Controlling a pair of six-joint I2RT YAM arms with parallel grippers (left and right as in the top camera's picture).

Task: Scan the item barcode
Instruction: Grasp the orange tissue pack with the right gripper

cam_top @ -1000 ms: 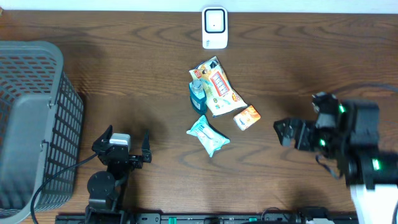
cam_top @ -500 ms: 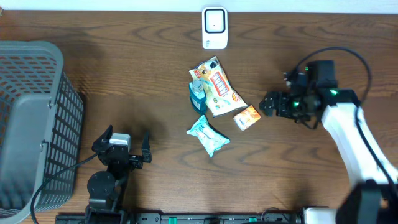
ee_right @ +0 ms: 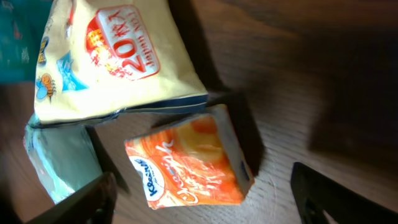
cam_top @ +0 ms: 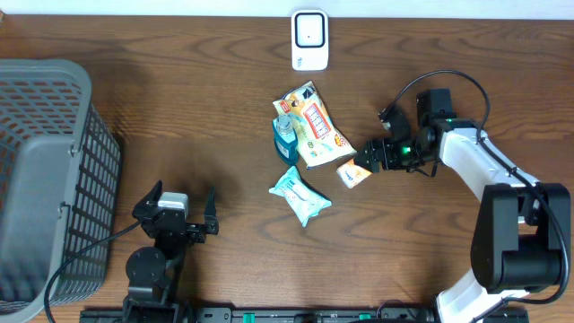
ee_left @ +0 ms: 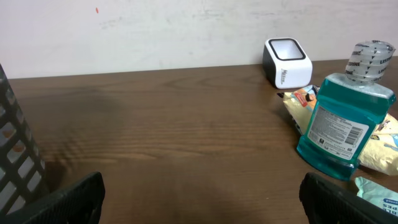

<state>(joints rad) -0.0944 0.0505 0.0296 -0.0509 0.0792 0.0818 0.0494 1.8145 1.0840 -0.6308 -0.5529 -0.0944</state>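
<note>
- Pack, small, orange, soft plastic wrap: underside hidden; it lies on the brown wooden table just beside a yellow snack pouch cut off by the frame.
- Right gripper: fingers spread, pack between them, ungrasped.
- Left gripper: spread wide, empty.

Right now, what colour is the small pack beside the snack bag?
The small pack is orange with white lettering; the right wrist view shows it best.
</note>
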